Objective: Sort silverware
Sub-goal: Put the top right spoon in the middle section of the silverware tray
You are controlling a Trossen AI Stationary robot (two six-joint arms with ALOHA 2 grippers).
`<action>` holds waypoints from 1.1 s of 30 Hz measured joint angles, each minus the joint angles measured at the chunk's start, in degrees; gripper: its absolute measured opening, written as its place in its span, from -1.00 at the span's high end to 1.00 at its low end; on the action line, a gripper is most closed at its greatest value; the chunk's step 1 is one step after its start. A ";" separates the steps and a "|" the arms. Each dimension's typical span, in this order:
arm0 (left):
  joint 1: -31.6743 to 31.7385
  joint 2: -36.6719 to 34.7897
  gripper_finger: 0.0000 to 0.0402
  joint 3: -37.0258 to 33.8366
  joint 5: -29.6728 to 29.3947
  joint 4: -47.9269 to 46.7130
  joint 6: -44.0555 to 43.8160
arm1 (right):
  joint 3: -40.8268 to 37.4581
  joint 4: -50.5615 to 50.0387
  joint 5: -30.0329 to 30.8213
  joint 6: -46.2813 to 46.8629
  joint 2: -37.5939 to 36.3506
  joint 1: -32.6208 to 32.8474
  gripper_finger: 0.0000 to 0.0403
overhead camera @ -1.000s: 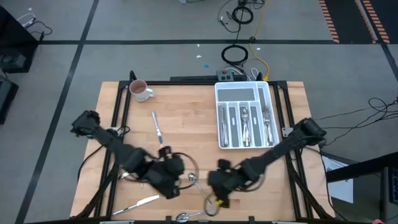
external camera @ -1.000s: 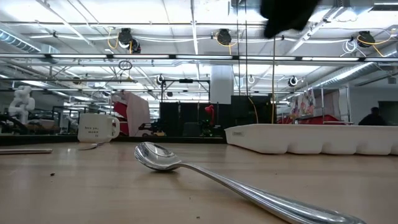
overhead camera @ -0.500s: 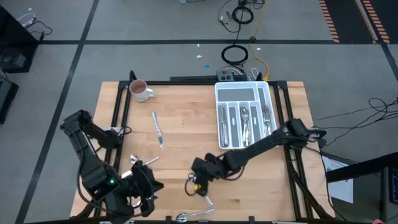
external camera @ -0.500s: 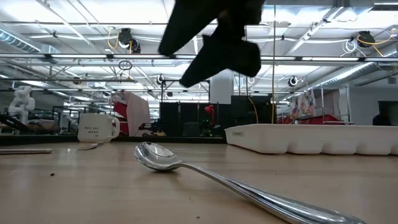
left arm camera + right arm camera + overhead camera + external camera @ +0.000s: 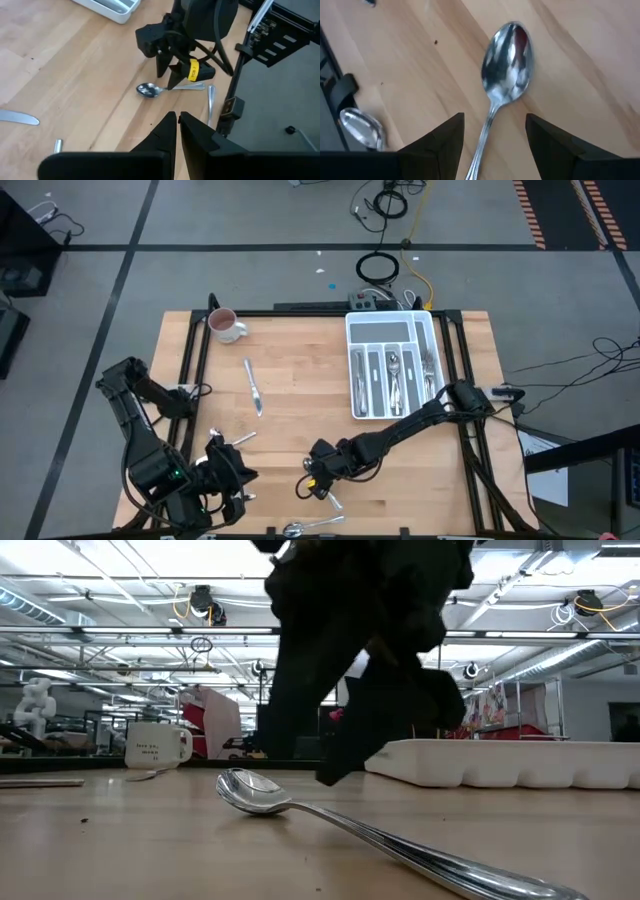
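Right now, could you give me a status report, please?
Right claw open, straddling spoon handle. Left claw shut, empty, waiting at front left. Nothing blocking.

Both arms are black and made of thick, chunky parts. The right gripper (image 5: 172, 75) has a yellow tag and thin black cables. The left gripper (image 5: 177, 122) has two smooth, pointed black fingers.

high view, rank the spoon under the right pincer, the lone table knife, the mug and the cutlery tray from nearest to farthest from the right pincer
1. Spoon, lying right at the open right pincer, near the table's front edge.
2. Table knife, up and to the left, mid-table.
3. Cutlery tray, back right.
4. Mug, back left corner.
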 joint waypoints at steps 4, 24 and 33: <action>0.00 0.00 0.85 0.00 -0.89 0.01 0.42 | 0.02 -1.17 -0.31 0.79 0.19 0.05 0.00; 0.00 0.00 0.85 0.00 -2.58 -1.24 0.40 | 0.34 0.51 2.16 -0.48 3.84 2.81 0.01; 0.00 0.00 0.85 0.00 -3.00 -1.41 0.46 | 0.33 -3.03 3.44 0.88 5.54 3.59 0.53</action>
